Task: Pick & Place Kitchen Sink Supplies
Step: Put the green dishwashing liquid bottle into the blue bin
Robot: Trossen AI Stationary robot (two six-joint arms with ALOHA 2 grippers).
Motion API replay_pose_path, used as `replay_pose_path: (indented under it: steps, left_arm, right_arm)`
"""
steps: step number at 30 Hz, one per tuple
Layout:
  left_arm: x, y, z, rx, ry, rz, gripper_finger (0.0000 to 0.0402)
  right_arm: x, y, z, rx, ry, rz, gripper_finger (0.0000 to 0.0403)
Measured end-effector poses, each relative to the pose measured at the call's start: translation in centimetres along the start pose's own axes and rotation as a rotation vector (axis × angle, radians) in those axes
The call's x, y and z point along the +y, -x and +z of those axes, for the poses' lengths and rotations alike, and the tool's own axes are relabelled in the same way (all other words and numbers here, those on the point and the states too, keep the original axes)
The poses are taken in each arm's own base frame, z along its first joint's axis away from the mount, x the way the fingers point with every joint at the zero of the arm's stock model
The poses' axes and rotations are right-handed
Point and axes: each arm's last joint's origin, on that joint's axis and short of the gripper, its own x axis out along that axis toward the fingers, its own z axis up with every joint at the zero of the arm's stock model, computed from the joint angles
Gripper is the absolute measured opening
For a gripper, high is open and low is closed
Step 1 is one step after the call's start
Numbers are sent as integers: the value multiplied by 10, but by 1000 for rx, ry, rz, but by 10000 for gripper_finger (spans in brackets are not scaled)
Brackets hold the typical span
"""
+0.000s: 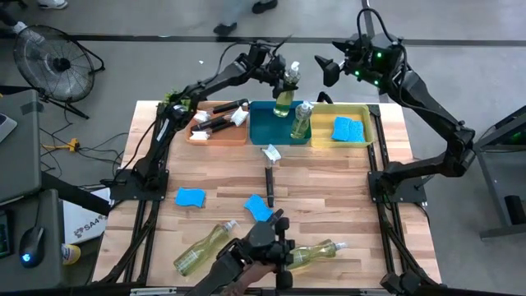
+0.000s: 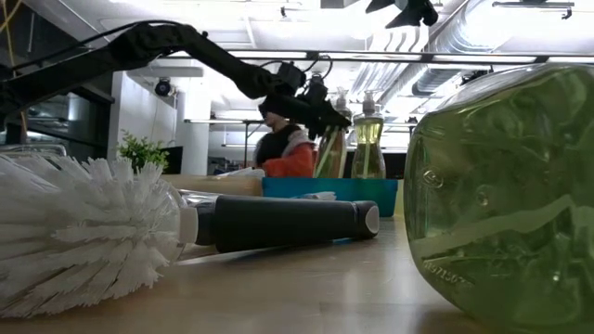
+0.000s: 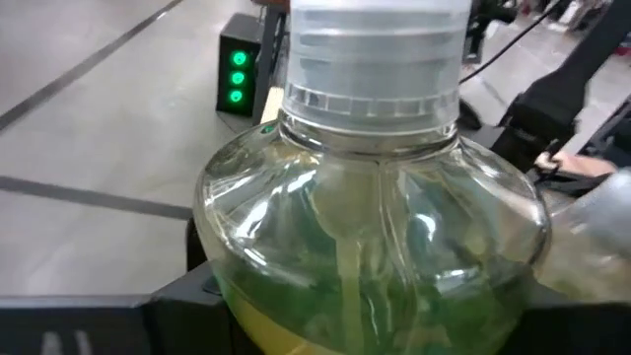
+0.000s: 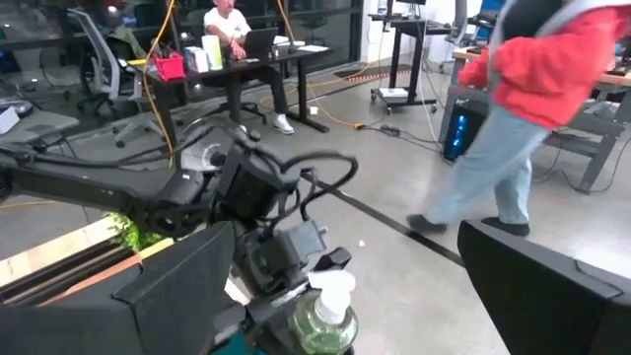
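My left gripper (image 1: 279,79) reaches over the far edge of the teal bin (image 1: 265,130) and is shut on a clear bottle of yellow-green liquid (image 1: 284,99). A second bottle (image 1: 302,121) stands in that bin. A blue sponge (image 1: 348,129) lies in the yellow bin, and black brushes (image 1: 218,122) lie in the brown tray. Loose on the table are two brushes (image 1: 269,177), two blue sponges (image 1: 191,197) (image 1: 258,207) and two lying bottles (image 1: 205,247) (image 1: 316,253). My right gripper (image 1: 327,67) hangs open and empty, high beyond the yellow bin. My left gripper pinches the bottle just below its shoulder (image 3: 246,247), one dark finger (image 3: 168,296) on each side, coming roughly level from the table's left. In the low view the bottle (image 2: 328,148) leans slightly, and the teal bin's wall (image 2: 329,195) hides its base.
The three bins stand in a row along the far edge. A small green plant (image 1: 171,100) sits at the far left corner. A brush head (image 2: 83,232) and a bottle (image 2: 501,204) lie close to the low camera. A person in red (image 2: 290,153) stands behind the table.
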Motion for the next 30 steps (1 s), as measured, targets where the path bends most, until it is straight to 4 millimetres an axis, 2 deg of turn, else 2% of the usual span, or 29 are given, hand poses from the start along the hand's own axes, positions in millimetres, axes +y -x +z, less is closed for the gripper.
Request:
replay_pose_path:
  steps: [4,8,16,22,30]
  left_arm:
    - [3,-3,-11,3,27,12,193]
    - [3,-4,-10,-6,16,11,193]
    - [-12,-18,-3,-47,-60,18,193]
    - [-20,-29,-5,-59,-77,64,193]
    - [-22,-42,-23,-63,-41,93,193]
  right_arm:
    - [0,0,-1,7,-1,0,385]
    - [0,0,-1,9,-1,0,385]
    - [-1,0,-3,31,-4,-31,385]
    - [-1,0,-3,33,-18,-34,385]
    - [-1,0,-3,33,-26,-33,385]
